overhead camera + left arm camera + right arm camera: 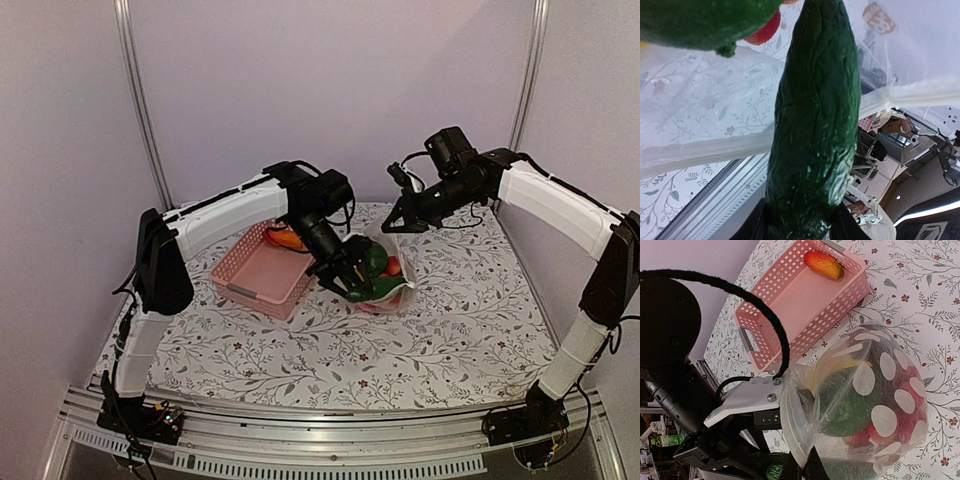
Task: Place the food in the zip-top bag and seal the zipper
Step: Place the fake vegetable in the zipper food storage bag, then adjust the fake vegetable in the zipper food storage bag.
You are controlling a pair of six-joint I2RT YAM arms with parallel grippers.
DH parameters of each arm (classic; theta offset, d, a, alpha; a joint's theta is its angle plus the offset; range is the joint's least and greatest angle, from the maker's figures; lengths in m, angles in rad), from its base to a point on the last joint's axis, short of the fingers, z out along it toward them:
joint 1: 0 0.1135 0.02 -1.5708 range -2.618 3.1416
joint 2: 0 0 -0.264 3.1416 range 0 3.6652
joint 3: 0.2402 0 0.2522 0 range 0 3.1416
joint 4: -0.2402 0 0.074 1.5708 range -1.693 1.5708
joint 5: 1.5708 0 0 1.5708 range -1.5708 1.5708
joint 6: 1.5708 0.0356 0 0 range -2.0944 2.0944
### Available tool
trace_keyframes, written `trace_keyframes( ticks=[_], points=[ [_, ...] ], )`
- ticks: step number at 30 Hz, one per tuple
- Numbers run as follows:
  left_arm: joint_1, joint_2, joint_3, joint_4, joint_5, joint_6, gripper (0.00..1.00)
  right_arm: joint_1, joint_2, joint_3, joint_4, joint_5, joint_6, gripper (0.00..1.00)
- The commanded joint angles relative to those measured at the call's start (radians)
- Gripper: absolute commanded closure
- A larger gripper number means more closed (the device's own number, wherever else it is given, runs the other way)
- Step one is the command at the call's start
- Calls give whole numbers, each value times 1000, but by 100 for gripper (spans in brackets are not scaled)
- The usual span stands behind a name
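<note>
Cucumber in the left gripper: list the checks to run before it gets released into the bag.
1. Cucumber firmly held by the left gripper: ok, clamped at its lower end.
2. Zip-top bag mouth held up by the right gripper: ok, edge looks pinched.
3. Cucumber tip past the zipper: ok, it crosses the strip toward the food inside.
4. Room left in the bag: cannot tell.
5. All food out of the pink basket: not ok, the orange-red piece remains.
6. Zipper sealed: not ok, mouth open.
</note>
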Motion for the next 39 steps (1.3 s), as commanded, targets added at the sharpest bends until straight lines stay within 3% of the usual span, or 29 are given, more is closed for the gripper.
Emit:
trace_keyframes(
  ticks=[1, 6, 10, 12, 17, 20, 24, 29, 35, 39],
  points=[
    [20, 17, 9, 131, 121, -241, 95, 10, -67, -19, 59, -40, 23, 100],
    [45, -4, -31, 509, 108, -544, 77, 11, -97, -50, 82, -67, 48, 100],
    [75, -37, -52, 555, 64, -607, 59, 10, -97, -54, 82, -68, 66, 100],
    [85, -69, -76, 555, 38, -601, 52, 8, -97, -49, 82, -64, 75, 100],
    [90, -140, -84, 549, -13, -577, 47, -11, -105, -36, 81, -62, 102, 100],
    [91, -176, -94, 527, -25, -551, 38, -21, -113, -37, 81, -76, 112, 100],
    [96, -209, -30, 435, -106, -442, 35, -37, -129, -59, 92, -112, 148, 100],
    [93, -247, 8, 238, -336, -241, 30, -49, -148, -115, 130, -133, 190, 100],
    [25, -401, -181, 189, -685, -153, 31, -51, -177, -157, 162, -130, 207, 100],
    [19, -474, -443, 312, -682, -176, 31, -57, -173, -217, 192, -124, 199, 100]
  ],
)
